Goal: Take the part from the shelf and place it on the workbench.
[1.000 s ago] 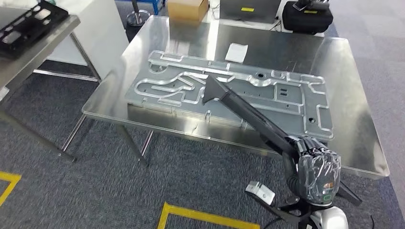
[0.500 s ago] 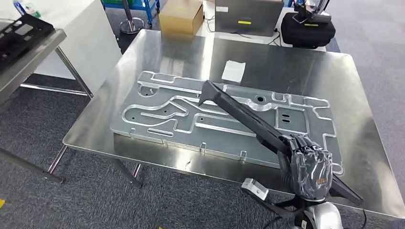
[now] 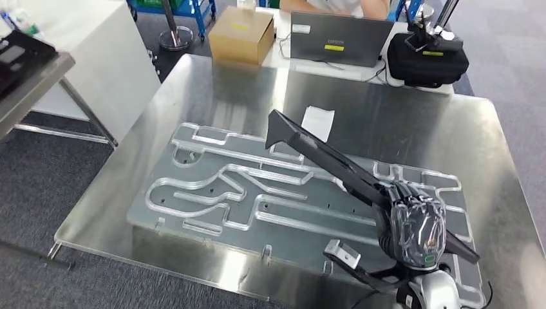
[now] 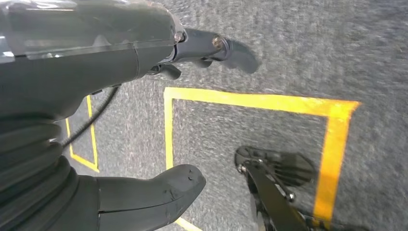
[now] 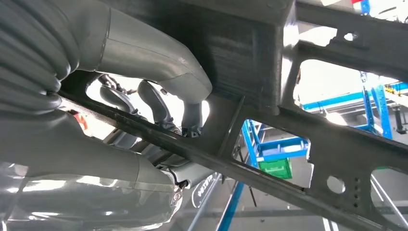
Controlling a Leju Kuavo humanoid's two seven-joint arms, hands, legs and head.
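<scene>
1. Right hand [image 3: 418, 228] sits nearest the camera in the head view, its fingers wrapped round one end of the long black part [image 3: 325, 161]; the right wrist view shows the thumb [image 5: 159, 62] pressing on the part's openwork frame.
2. Left hand [image 4: 144, 115] hangs over grey carpet with yellow floor tape [image 4: 260, 102], its thumb and fingers apart and holding nothing.
3. From the grip, the part runs up and away, raised at a slant above the grooved metal plate [image 3: 212, 193] that lies on the steel workbench [image 3: 386, 122]. It does not look set down yet.
4. Judged from this, lowering comes next: level the part first, bring the far end down gently onto the bench, and loosen the fingers only once it rests flat.
5. Farther off sit a white slip of paper [image 3: 318, 122], a cardboard box [image 3: 243, 33] and a laptop [image 3: 340, 38].
</scene>
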